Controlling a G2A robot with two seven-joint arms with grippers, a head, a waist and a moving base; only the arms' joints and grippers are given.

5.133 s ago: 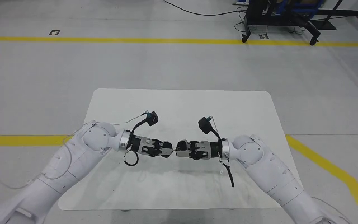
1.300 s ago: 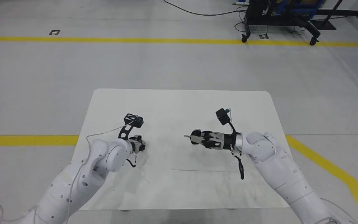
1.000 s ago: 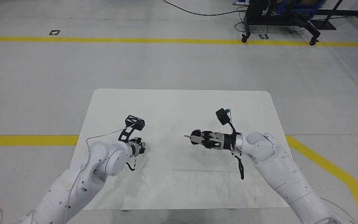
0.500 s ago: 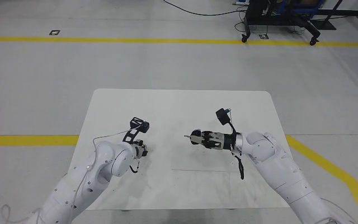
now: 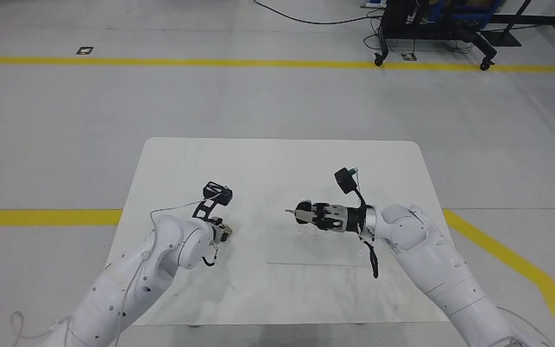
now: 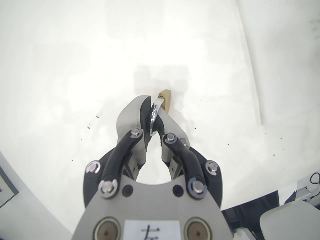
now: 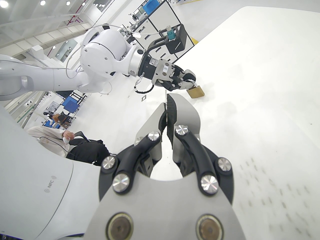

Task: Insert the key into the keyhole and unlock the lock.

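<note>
A small brass padlock hangs by its silver shackle from my left gripper, which is shut on that shackle. It sits low over the white table, left of centre; whether it touches the surface is unclear. The right wrist view shows the padlock under the left gripper. My right gripper hovers right of centre, shut on a thin key whose tip points toward the left arm. Between the right gripper's pads only the key's edge shows. A wide gap separates key and padlock.
The table's edges run close behind both arms. A faint rectangular outline marks the surface near the front. A wheeled black cart stands far back on the floor, beyond a yellow line.
Five seconds ago the two grippers met at the table's centre; now they are apart. Over the last second the left wrist turned and shifted slightly right. The right arm drew back earlier and has since stayed still.
</note>
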